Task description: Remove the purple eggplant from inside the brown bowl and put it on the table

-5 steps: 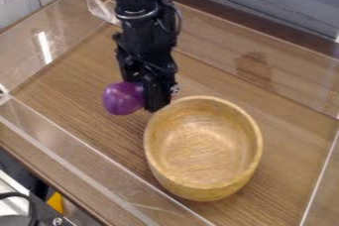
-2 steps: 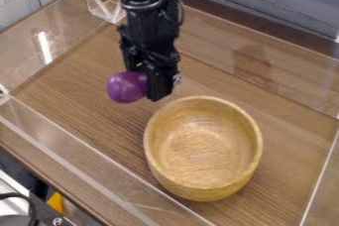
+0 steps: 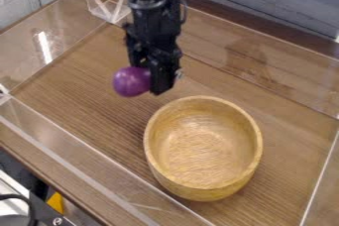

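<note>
The purple eggplant [image 3: 130, 81] hangs just above the table [image 3: 79, 111], left of and beyond the brown bowl [image 3: 203, 147]. My gripper [image 3: 151, 83] points straight down and is shut on the eggplant, whose right side is hidden behind the black fingers [image 3: 163, 76]. The bowl sits empty at the front right, its rim just below and to the right of the gripper.
Clear acrylic walls [image 3: 54, 32] border the table on all sides. A low clear wall [image 3: 93, 185] runs along the front edge. Bare wood-grain surface lies left of the bowl and behind it.
The gripper, still holding the eggplant, has shifted up and slightly right in the picture, away from the bowl's rim toward the back of the table.
</note>
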Robot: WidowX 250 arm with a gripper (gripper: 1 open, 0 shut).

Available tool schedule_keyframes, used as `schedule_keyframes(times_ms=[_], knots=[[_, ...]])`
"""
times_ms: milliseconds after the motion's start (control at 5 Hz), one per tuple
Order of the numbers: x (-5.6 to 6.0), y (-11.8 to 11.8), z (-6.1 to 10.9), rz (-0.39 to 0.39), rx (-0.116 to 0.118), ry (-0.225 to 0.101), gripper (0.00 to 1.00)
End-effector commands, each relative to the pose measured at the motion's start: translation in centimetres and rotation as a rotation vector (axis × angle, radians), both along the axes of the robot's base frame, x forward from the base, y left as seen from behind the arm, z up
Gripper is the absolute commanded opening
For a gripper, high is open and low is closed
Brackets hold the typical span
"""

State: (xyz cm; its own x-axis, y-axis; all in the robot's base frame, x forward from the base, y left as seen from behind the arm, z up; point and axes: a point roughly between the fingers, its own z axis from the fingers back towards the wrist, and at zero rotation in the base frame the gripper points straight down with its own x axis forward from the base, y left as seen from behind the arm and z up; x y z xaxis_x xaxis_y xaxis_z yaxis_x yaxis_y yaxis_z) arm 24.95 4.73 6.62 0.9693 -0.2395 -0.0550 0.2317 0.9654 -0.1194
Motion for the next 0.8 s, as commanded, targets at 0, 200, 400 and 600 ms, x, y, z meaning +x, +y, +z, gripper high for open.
schedule_keyframes(times_ms=[0,200,400,600], knots=[[-0.2,0.9,-1.9,0.025,0.018,-0.025,0.00],[-0.5,0.9,-3.8,0.040,0.021,-0.017,0.00],[-0.7,1.0,-3.7,-0.003,0.018,-0.011,1.00],[-0.9,1.1,-3.3,-0.046,0.008,-0.009,1.00]])
